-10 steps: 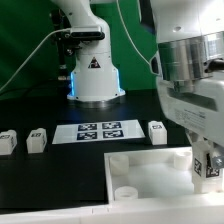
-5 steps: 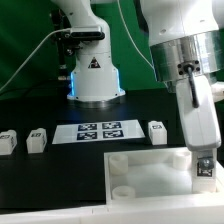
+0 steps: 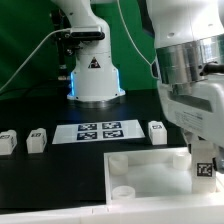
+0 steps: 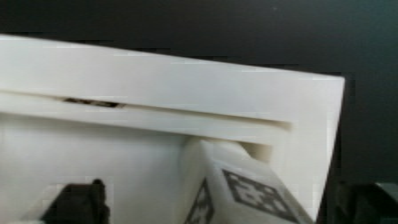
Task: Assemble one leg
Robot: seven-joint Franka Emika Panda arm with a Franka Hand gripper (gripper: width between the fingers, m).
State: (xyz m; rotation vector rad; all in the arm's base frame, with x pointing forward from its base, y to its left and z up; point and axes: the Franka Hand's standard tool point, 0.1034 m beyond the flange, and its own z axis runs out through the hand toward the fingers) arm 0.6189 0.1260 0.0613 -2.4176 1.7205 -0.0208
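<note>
Since half a second ago your gripper [image 3: 207, 172] has hardly moved; it still sits at the tabletop's right-hand edge. Item: gripper, open around a leg [image 3: 205, 169], tag face outward, standing against the tabletop's [image 3: 150, 168] raised inner corner; the wrist view shows the leg [image 4: 240, 188] just beside that rim [image 4: 214, 90]. Item: three more legs [image 3: 157, 131], [image 3: 37, 139], [image 3: 7, 142] lying beyond the tabletop, flanking the marker board [image 3: 97, 130]. Item: robot base [image 3: 94, 75], behind the board.
</note>
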